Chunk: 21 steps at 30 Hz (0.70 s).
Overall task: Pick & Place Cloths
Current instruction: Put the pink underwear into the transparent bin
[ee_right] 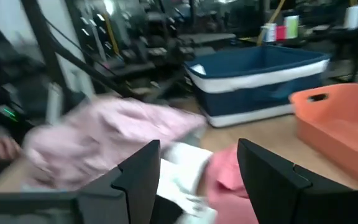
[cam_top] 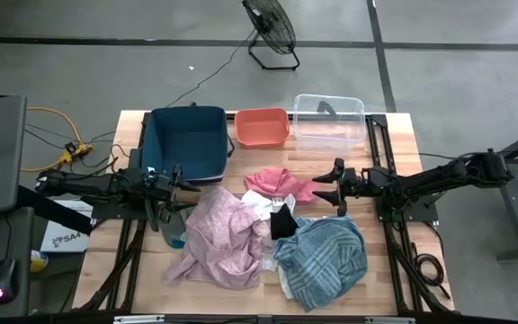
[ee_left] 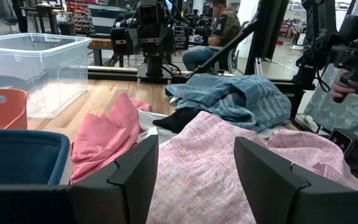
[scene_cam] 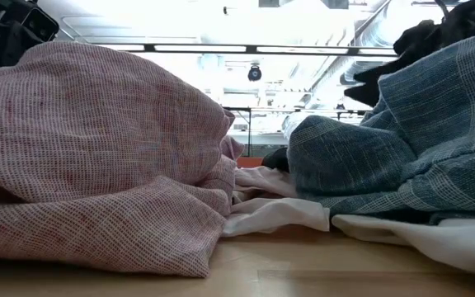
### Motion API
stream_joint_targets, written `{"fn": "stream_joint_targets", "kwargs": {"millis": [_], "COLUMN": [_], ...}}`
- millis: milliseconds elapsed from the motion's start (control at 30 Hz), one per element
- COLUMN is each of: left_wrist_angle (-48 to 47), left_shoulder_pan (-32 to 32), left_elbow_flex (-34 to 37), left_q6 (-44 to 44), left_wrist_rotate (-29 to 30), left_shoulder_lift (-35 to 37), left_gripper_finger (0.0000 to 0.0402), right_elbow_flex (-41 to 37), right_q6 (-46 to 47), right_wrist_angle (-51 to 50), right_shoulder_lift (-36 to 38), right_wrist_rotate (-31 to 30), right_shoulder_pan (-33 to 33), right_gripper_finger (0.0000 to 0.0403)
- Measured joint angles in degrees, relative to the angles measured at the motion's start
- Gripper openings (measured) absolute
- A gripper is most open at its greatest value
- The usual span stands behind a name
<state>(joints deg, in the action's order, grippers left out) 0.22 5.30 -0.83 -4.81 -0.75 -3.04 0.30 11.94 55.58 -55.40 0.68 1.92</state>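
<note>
We see the left gripper (cam_top: 171,191) with fingers spread and empty, well above the table at the edge of the pale pink cloth (cam_top: 223,236); the right gripper (cam_top: 331,188), likewise spread and empty, faces it across the coral pink cloth (cam_top: 279,184). Between them the cloths lie heaped mid-table: the white cloth (cam_top: 261,206), the small black cloth (cam_top: 283,222) and the blue plaid cloth (cam_top: 324,256). Beyond stand the navy bin (cam_top: 185,142), the orange bin (cam_top: 262,127) and the clear bin (cam_top: 329,120). Both arms reach in level from opposite sides.
</note>
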Motion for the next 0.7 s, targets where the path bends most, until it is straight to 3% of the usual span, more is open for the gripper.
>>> {"fn": "stream_joint_targets", "kwargs": {"millis": [100,267,500,700], "left_wrist_angle": [0.0,-0.1,-0.1,-0.1], "left_shoulder_pan": [0.0,0.0,0.0,0.0], "left_elbow_flex": [0.0,0.0,0.0,0.0], "left_q6": [0.0,0.0,0.0,0.0], "left_wrist_rotate": [0.0,0.0,0.0,0.0], "left_shoulder_lift": [0.0,0.0,0.0,0.0], "left_gripper_finger": [0.0207,0.0207,0.0207,0.0207], "right_elbow_flex": [0.0,3.1,18.1,26.4], "right_q6": [6.0,5.0,-6.1,-7.7], "right_wrist_angle": [2.0,-0.2,-29.2,-47.7], "right_shoulder_lift": [0.0,0.0,-1.3,-2.3], "right_wrist_rotate": [0.2,-9.2,-10.2,-11.0], "right_shoulder_pan": [-0.1,0.0,-0.1,0.4], "right_gripper_finger": [0.0205,0.0205,0.0205,0.0205]}}
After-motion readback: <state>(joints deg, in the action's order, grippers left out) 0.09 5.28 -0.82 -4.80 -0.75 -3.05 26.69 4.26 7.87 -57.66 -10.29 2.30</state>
